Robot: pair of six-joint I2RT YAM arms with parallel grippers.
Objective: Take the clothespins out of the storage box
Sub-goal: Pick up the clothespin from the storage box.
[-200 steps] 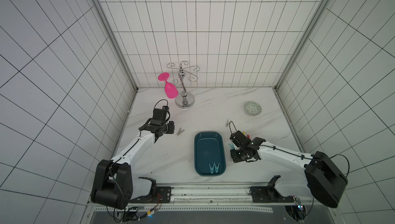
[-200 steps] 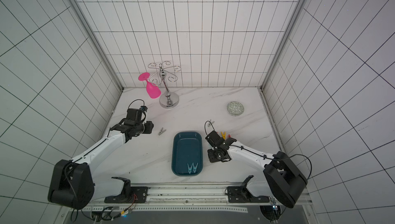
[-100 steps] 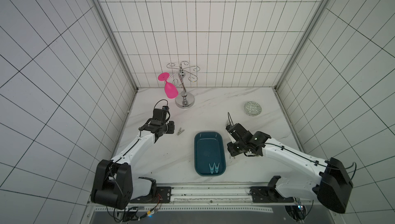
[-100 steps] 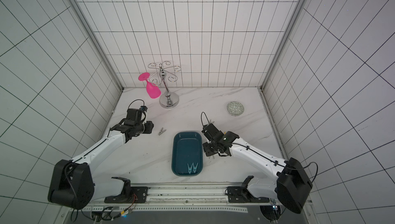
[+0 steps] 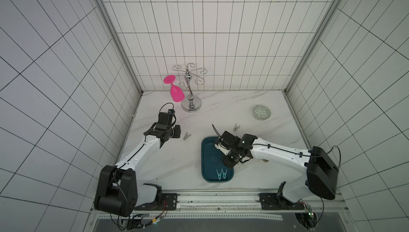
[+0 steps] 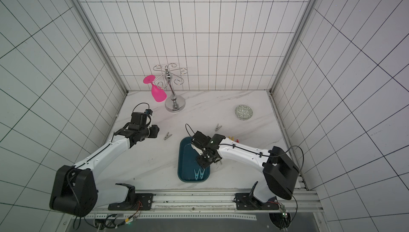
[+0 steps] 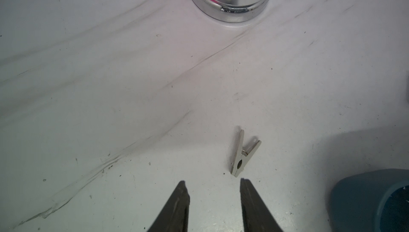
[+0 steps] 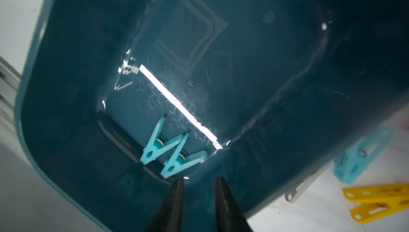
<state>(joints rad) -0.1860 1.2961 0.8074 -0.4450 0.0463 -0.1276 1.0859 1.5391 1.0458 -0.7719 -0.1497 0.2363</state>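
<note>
Nearest the robot's base, two light blue clothespins (image 5: 222,174) lie side by side on the floor of the storage box (image 5: 204,164), close against its near end wall, as both top views show. The right gripper (image 8: 199,178) hangs over the inside of the box with its tips aimed toward that pair. In the right wrist view its two dark fingers (image 8: 174,197) stand a narrow gap apart, with nothing between them and clear of the pegs.

The box stands on the white marbled table (image 5: 168,164) between the two arms, its long side running away from the base. Just outside its right wall, a third light blue clothespin (image 8: 363,155) and a yellow clothespin (image 8: 380,202) lie on the table. The end of a pale grey peg (image 8: 296,188) shows at the box's edge. In a top view a red clothespin (image 6: 237,140) peeks out behind the right forearm.

Left of the box, the left gripper (image 7: 213,183) hovers low over the table with its fingers spread and empty. A grey clothespin (image 7: 243,153) lies just ahead of the tips, not touching them. Farther on, a second grey clothespin (image 5: 236,127) lies beyond the box's far right corner.

Farther back on the right sits a small green-patterned bowl (image 5: 261,112). At the back stands a chrome rack (image 5: 191,104), with a pink glass (image 5: 176,92) hanging upside down from one hook
</note>
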